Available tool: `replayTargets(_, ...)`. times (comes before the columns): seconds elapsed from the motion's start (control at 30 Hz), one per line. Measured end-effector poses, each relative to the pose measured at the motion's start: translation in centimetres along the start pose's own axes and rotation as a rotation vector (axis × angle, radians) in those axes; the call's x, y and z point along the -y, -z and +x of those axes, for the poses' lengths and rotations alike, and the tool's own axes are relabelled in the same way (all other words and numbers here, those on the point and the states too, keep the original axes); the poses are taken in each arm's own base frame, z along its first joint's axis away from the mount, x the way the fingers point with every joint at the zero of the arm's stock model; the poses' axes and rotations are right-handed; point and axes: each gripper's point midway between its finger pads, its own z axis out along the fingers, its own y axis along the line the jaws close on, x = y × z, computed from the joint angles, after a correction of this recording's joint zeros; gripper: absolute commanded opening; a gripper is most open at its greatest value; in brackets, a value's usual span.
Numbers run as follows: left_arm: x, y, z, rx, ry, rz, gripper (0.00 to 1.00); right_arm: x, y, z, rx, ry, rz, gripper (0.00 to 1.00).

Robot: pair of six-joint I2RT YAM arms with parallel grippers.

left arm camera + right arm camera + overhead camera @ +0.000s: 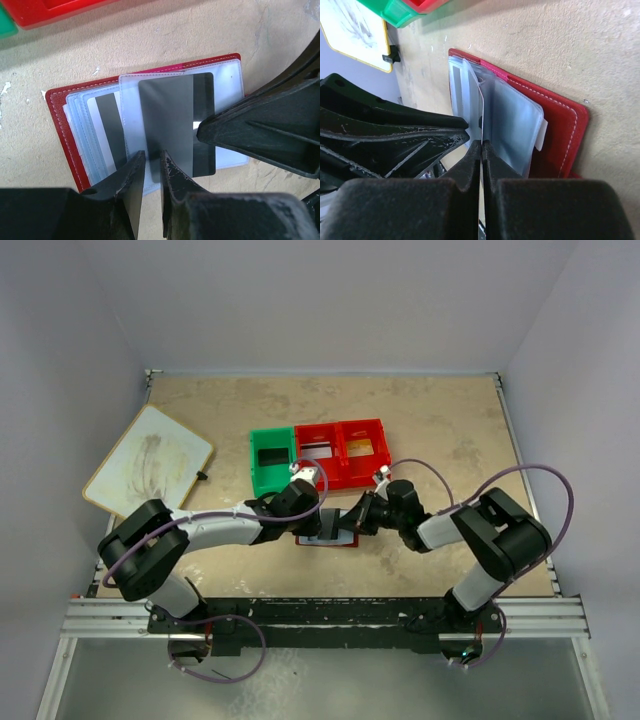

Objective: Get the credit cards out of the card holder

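Observation:
The maroon card holder point(342, 541) lies open on the table between both grippers, its clear sleeves fanned out. In the left wrist view the card holder point(59, 125) shows a black card point(204, 100) inside the top clear sleeve. A silver-grey card point(100, 135) sits in another sleeve. My left gripper point(152, 167) has its jaws a narrow gap apart at the sleeve's lower edge. My right gripper point(481, 147) is shut on the black card, seen edge-on. It reaches in from the right point(250, 130) in the left wrist view.
A green bin point(271, 460) and a joined red bin point(341, 452) stand just behind the holder, with small flat items inside. A large white board point(148, 460) lies at the back left. The table edge and arm bases are close in front.

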Motion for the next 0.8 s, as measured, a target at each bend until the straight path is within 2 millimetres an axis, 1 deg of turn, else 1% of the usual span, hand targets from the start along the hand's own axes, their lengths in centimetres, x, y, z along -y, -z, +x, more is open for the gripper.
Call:
replayTargets(0.27, -0.2, 0.0, -0.1, 0.005, -0.001, -0.009, 0.17, 0.4, 1.0, -0.3, 0.033, 0.001, 0.038, 0.00)
replayTargets(0.47, -0.2, 0.2, -0.2, 0.010, -0.007, -0.008, 0.29, 0.8, 0.7, -0.1, 0.023, -0.004, 0.046, 0.01)
replayTargets(0.63, 0.0, 0.7, -0.2, -0.001, -0.023, -0.003, 0.32, 0.9, 0.5, -0.1, 0.020, -0.009, 0.038, 0.02)
replayTargets(0.7, 0.4, 0.9, -0.6, -0.002, -0.027, 0.005, 0.32, 0.9, 0.4, -0.1, 0.021, -0.007, 0.035, 0.02)
replayTargets(0.8, 1.5, 1.1, -1.6, 0.017, -0.024, 0.033, 0.33, 0.8, 0.4, -0.2, 0.023, -0.005, 0.031, 0.03)
